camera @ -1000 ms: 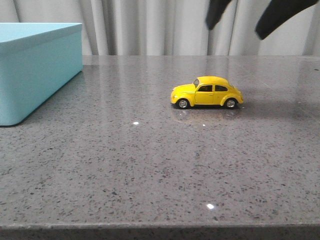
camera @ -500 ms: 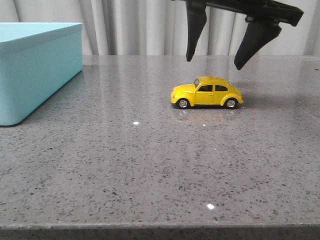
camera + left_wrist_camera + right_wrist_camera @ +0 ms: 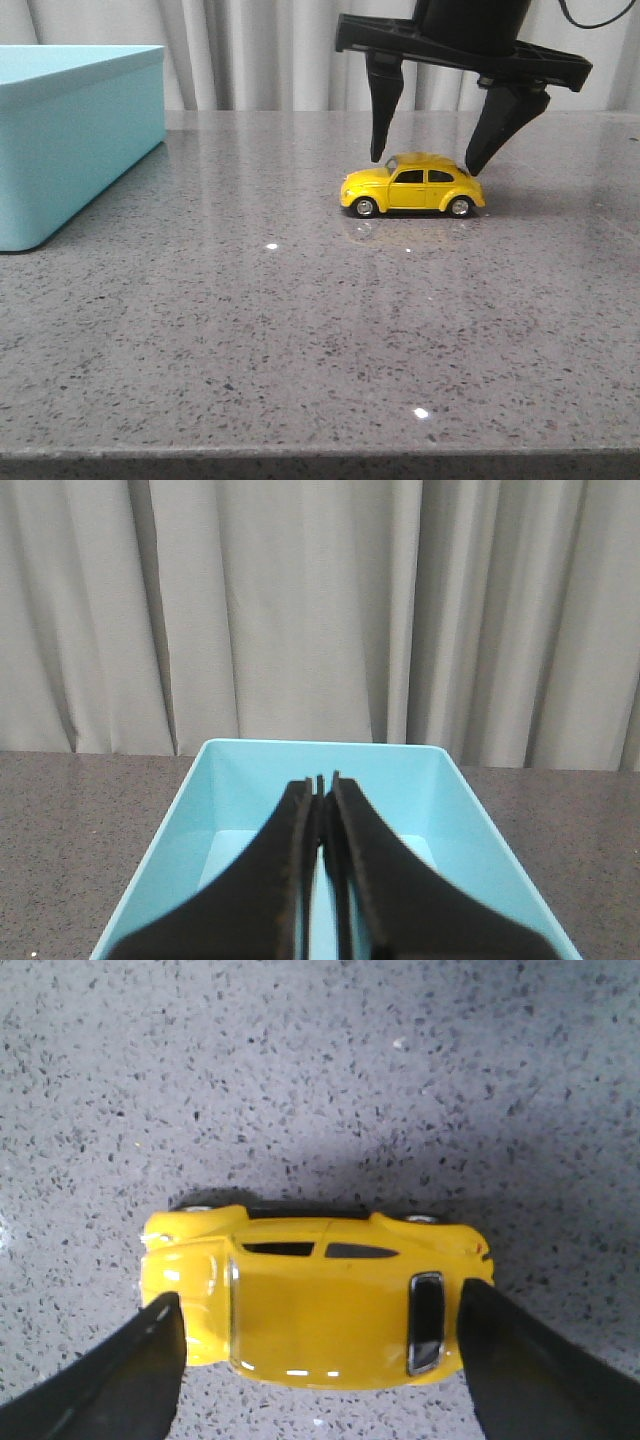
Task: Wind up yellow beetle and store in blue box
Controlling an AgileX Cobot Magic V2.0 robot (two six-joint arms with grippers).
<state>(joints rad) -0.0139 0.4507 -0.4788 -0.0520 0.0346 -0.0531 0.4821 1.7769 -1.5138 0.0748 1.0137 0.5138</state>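
Moved: our right gripper (image 3: 425, 160) has come down from above, fingertips now beside the car's roof.
Right gripper: spread wide, straddling the car (image 3: 412, 186) end to end, gripping nothing.
Car: toward the counter's (image 3: 300, 320) far right.
Left gripper (image 3: 322, 785): closed, empty, above the box (image 3: 440, 800).
Box: far-left corner.

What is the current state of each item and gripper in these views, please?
yellow beetle: upright on its wheels on the table, not gripped, outside the box.
blue box: open-topped, nothing visible inside in the left wrist view.
right gripper: open, fingers straddling the beetle front and rear, just above it.
left gripper: shut on nothing, over the blue box.
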